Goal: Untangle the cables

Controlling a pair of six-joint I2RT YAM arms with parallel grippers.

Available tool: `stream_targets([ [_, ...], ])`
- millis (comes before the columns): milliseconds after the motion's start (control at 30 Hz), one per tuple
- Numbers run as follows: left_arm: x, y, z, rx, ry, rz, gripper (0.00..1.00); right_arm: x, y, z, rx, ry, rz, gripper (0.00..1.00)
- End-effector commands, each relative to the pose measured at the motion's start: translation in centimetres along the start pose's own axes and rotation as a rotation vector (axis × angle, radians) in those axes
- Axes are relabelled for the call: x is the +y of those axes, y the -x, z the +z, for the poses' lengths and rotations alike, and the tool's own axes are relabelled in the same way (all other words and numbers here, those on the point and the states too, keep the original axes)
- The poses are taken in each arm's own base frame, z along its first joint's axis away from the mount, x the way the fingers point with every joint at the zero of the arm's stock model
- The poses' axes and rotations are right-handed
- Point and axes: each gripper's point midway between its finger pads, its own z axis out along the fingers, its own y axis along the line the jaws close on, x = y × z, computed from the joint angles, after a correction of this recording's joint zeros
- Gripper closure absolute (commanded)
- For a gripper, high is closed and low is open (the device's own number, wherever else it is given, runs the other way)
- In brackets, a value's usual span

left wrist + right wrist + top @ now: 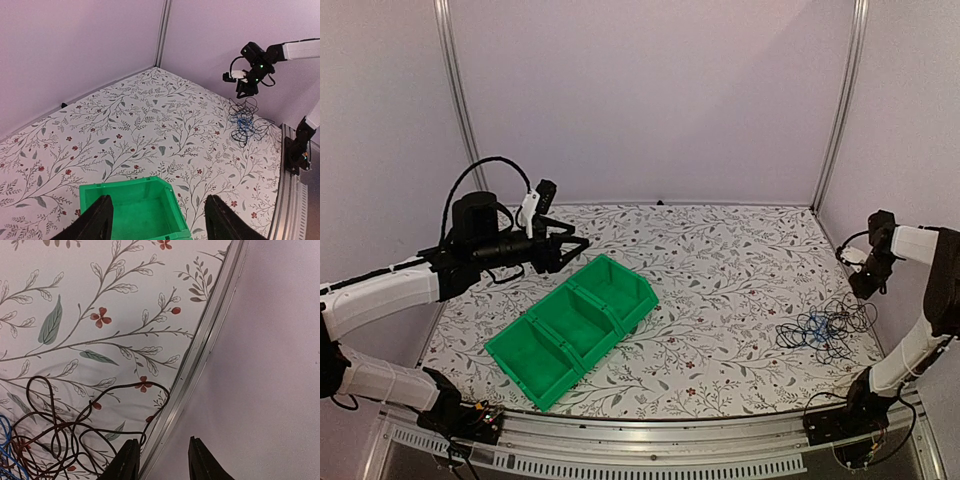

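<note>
From overhead, the cables [823, 332] lie in a loose knot near the table's right edge. The right gripper [868, 285] hangs just beyond them, and the left gripper [578, 244] is well apart, over the green bin [548, 303]. Through the left wrist camera we see that arm's jaws spread wide, gripping nothing. At the right wrist the jaws stand partly open and empty beside the tangle. We judge it best to pinch one outlying black loop, not the heap.
</note>
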Motion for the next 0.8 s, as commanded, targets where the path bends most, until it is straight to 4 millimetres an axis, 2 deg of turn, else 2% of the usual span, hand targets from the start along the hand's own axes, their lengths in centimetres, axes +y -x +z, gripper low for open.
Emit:
stream_targets([
  [0,-0.7,1.1,0.0,-0.021,-0.018,0.02,0.37,-0.7,0.4,1.5,0.008,-0.021,-0.052,0.63],
  [300,-0.5,0.9,0.2,-0.016,-0.011,0.021,0.37,-0.8,1.9,4.3,-0.015,-0.007,-0.098,0.63],
  [400,-0.4,0.7,0.3,-0.01,-0.01,0.018,0.37,-0.5,2.6,5.1,-0.035,0.023,-0.1,0.66],
  [433,-0.4,0.7,0.4,-0.01,-0.011,0.019,0.37,0.0,2.8,5.5,-0.04,0.05,-0.109,0.71],
  [533,-0.4,0.5,0.5,-0.01,-0.014,0.02,0.37,1.1,3.9,5.5,-0.095,0.125,-0.13,1.0],
  [600,-0.4,0.4,0.6,-0.01,-0.017,0.019,0.37,1.3,5.2,4.6,-0.158,0.159,-0.128,1.0],
  [667,-0.2,0.2,0.9,-0.007,-0.015,0.011,0.37,1.0,6.8,2.6,-0.231,0.17,-0.111,1.0],
  [733,0.1,0.1,1.3,-0.004,-0.001,-0.006,0.37,1.0,8.7,0.0,-0.31,0.182,-0.1,1.0],
  [767,0.3,0.2,1.5,-0.004,0.006,-0.015,0.37,1.0,9.8,-2.0,-0.363,0.176,-0.096,1.0],
])
